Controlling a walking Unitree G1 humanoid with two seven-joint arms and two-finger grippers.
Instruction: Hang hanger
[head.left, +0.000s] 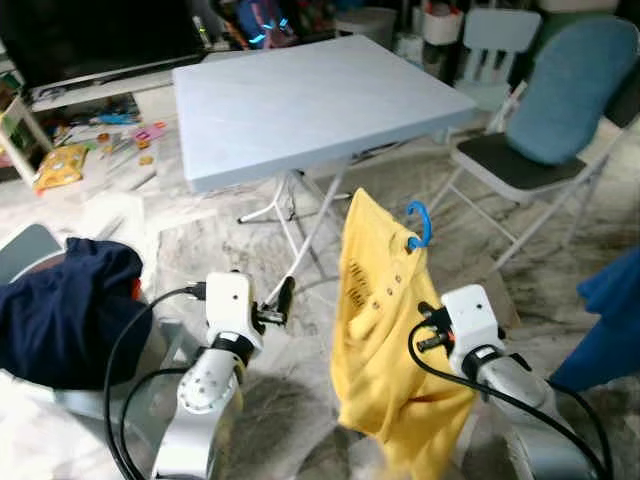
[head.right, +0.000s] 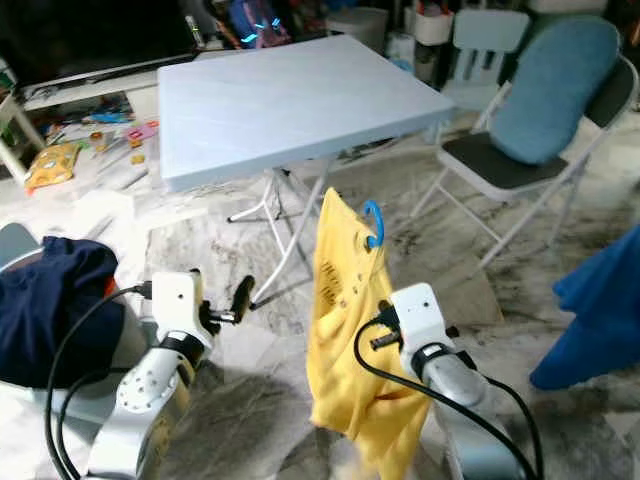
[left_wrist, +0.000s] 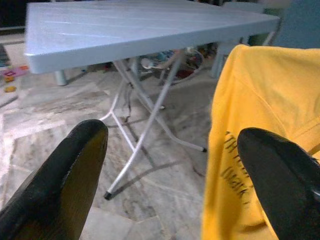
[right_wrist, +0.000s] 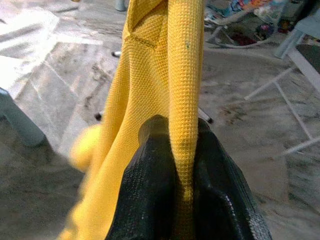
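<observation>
**Yellow shirt on blue hanger held up in front of the folding table**

The right gripper (right_wrist: 182, 165) is clamped on a fold of the yellow shirt (head.left: 385, 340), its two black fingers (right_wrist: 150, 185) pressed tight against the fabric on either side. The shirt hangs from a blue hanger (head.left: 420, 224), whose hook rises just above the collar, above this gripper. Most of the cloth drapes down to the left of the right arm.

The left gripper (left_wrist: 175, 175) is spread wide and holds nothing; one finger (left_wrist: 65, 175) sits apart from the shirt, while the other lies just beside the printed side of the fabric. The shirt hangs to the right of this gripper.

Beyond both grippers stands the pale blue folding surface (head.left: 300, 100) on white crossed legs. A folding chair (head.left: 540, 150) with a blue cushion stands farther off to the right, and a dark blue garment (head.left: 60, 310) lies to the left of the left arm.
</observation>
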